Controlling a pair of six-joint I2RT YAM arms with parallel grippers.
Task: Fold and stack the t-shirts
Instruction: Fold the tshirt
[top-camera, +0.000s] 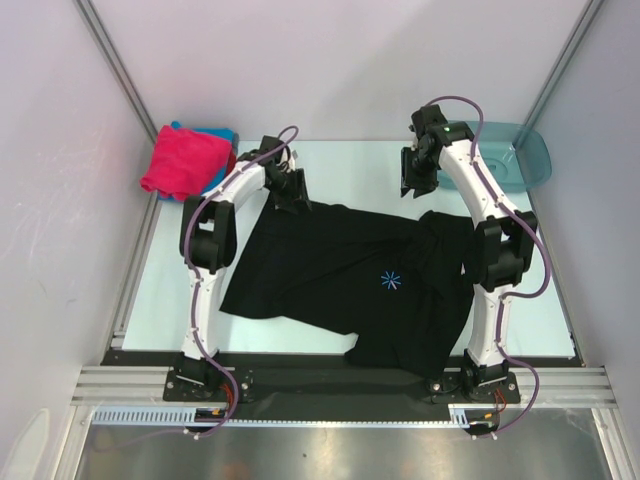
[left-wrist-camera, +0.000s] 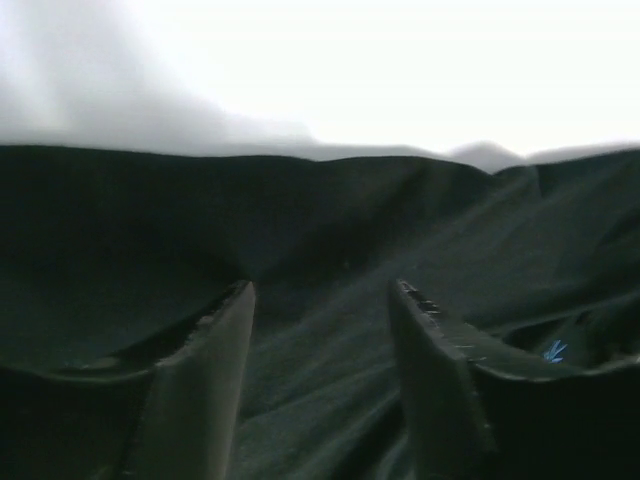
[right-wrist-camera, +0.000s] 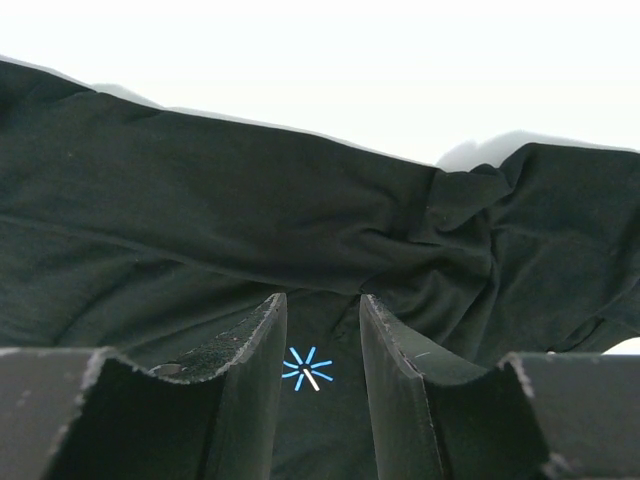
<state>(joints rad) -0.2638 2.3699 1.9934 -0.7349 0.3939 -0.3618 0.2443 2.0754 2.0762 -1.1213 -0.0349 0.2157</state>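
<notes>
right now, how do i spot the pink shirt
Look to the table's far left corner, past the left arm. The magenta-pink shirt tops a small folded pile there. Only it is pink: the blue shirt lies beneath, the black shirt lies spread.

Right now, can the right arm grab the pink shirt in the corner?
Probably not. The pink shirt lies in the far left corner, across the black shirt from the right arm, and the left arm, far closer, stands between them.
</notes>
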